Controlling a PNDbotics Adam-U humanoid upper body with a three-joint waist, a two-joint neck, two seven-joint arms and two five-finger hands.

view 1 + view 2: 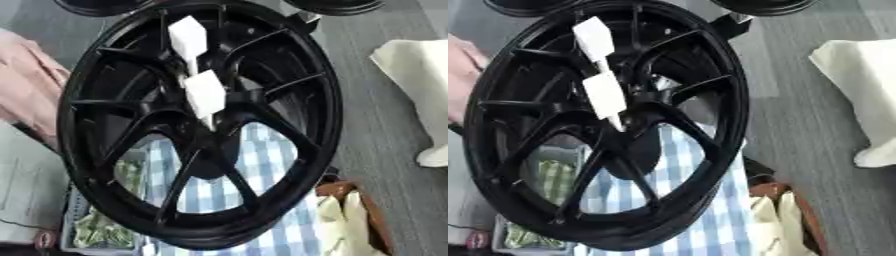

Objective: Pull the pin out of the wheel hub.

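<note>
A large black wheel hub point(96, 100) with thin spokes fills most of both views and stands tilted. Two white, block-shaped pins sit on it. The upper pin point(187, 37) lies near the top of the rim, its narrow end pointing down. The lower pin point(204, 95) sits just above the hub's centre point(210, 150), and its tip reaches toward the centre. Neither of my hands shows in either view. A short black part point(732, 22) sticks out behind the rim at the top right; I cannot tell what it is.
A blue-and-white checked cloth point(262, 195) lies under the wheel. A grey crate point(96, 235) with green things sits lower left, pink fabric point(26, 85) at the left. White cloth point(416, 65) lies right, a brown item with cream gloves point(350, 210) lower right. More black rims point(96, 6) show at the top.
</note>
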